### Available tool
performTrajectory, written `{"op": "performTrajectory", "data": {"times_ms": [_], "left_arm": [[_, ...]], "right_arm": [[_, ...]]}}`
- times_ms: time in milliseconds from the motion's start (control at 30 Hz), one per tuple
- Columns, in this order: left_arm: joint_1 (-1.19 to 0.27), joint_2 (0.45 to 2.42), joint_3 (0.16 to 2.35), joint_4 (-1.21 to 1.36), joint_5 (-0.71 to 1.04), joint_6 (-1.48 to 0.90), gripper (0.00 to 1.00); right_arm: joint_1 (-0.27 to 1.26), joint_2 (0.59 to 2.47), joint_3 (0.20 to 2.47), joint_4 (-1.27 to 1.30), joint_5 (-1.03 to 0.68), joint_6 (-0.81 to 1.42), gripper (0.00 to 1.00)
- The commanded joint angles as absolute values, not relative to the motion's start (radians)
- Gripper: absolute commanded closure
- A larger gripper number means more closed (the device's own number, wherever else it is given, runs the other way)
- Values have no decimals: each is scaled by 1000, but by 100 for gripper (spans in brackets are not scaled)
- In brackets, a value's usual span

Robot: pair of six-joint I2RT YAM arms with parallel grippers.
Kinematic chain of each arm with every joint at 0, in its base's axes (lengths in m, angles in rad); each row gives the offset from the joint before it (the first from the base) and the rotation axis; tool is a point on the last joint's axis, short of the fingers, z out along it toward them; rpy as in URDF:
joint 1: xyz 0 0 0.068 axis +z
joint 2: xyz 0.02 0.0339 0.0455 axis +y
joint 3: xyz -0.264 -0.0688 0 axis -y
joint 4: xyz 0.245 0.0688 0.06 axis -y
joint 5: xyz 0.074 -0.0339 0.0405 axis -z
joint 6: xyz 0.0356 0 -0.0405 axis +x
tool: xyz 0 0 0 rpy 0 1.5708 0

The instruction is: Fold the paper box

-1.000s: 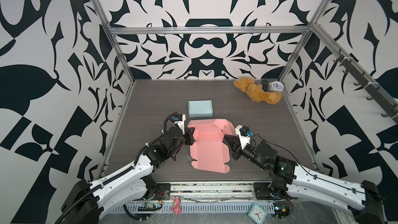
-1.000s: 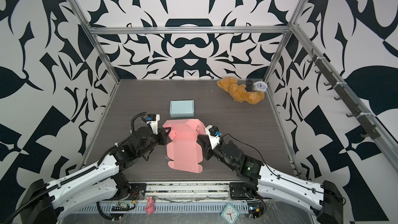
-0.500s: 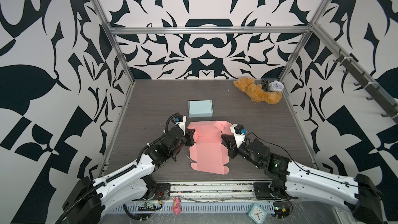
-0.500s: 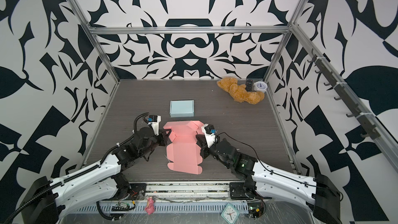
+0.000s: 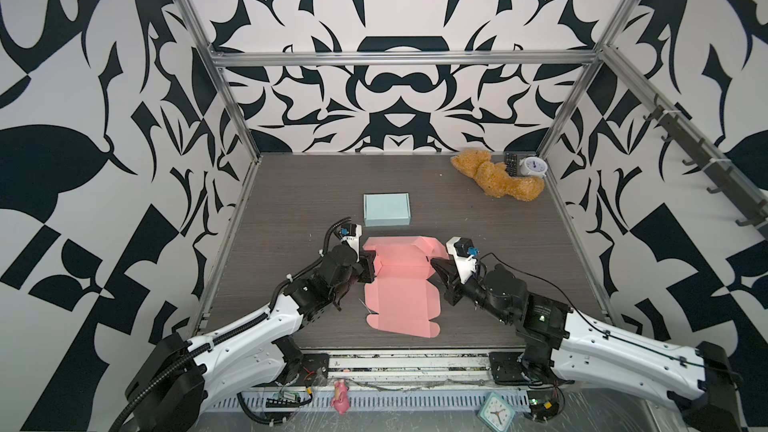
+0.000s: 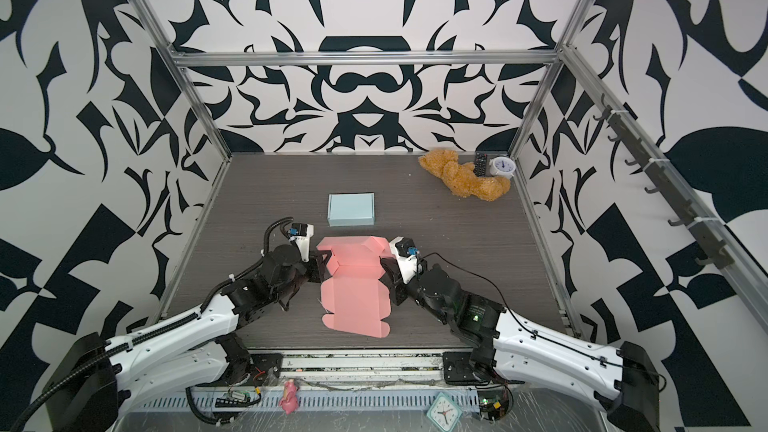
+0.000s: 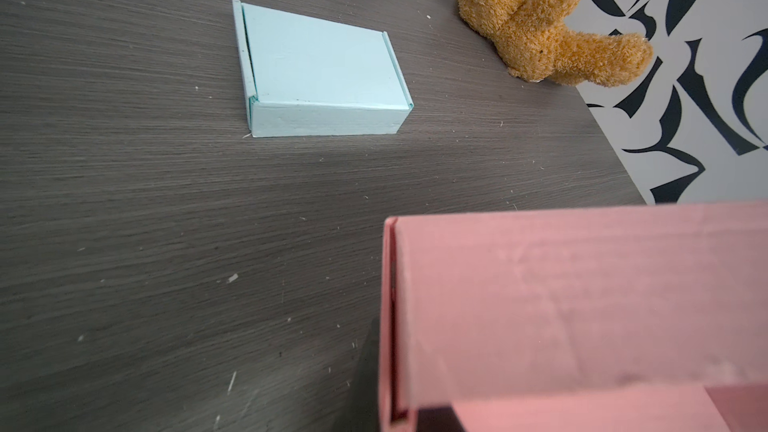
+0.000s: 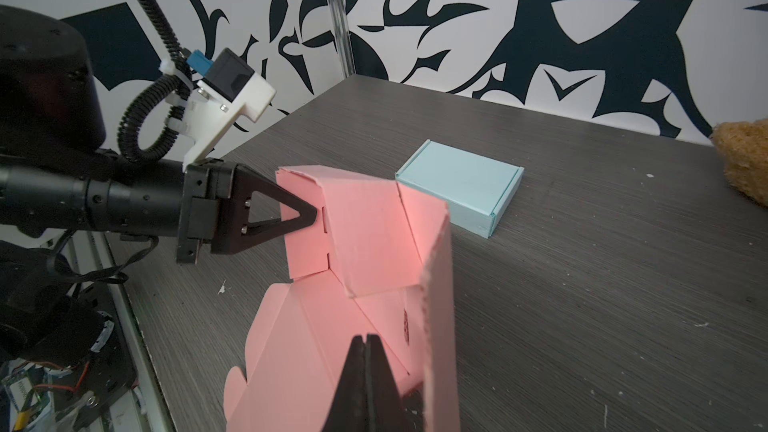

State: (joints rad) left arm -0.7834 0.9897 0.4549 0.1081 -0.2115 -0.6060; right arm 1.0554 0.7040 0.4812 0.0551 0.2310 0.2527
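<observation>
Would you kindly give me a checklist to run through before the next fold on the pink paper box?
1. Left pincer touching the left flap of the pink box: ok.
2. Left pincer pinching that flap: ok.
3. Right pincer shut, at the right wall: ok.
4. Side walls raised: ok.
5. Near panel folded up: not ok, it lies flat on the table.
6. Blue box apart from the pink box: ok.
</observation>
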Motion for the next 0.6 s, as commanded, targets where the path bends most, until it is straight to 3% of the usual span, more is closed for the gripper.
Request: {"op": "performTrajectory", "data": {"times_ms": [0, 100, 367, 567], "left_arm": [[-737, 978, 445, 133, -154, -599, 97], [-664, 961, 432, 130, -57, -592, 97], [-576, 933, 446, 76, 77, -538, 97], [-564, 965, 479, 42, 176, -488, 98]], "right_arm": [[1060, 656, 548, -30, 203, 201, 90], [1059, 636, 602, -79, 123, 148, 84], [1053, 662, 759, -177, 82, 108, 80], [942, 637, 750, -174, 10, 157, 74]]}}
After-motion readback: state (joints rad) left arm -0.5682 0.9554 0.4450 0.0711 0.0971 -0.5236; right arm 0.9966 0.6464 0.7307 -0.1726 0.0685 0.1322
